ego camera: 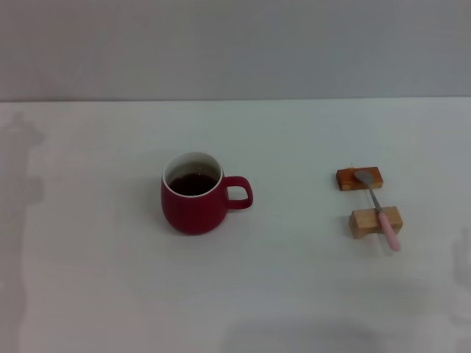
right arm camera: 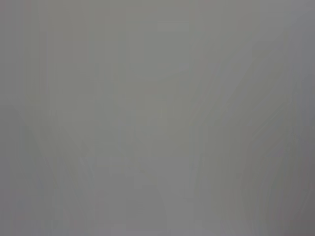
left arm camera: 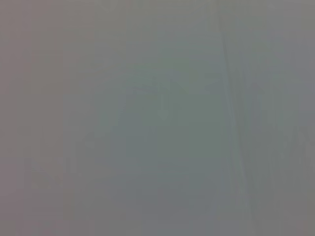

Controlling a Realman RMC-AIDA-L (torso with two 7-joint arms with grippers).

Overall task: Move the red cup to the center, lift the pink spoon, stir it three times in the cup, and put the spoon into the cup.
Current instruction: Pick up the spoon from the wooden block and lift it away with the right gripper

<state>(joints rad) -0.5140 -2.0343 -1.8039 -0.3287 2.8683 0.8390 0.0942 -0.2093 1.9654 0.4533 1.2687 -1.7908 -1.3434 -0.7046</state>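
Head view: squat red cup (ego camera: 194, 202) holds dark liquid.

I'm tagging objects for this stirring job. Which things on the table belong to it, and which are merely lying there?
Belong to the job:
red cup, dark liquid inside, handle toward the robot's right
pink spoon, laid across the blocks

Just there:
two wooden blocks, propping the spoon
white table

Neither gripper is in view.
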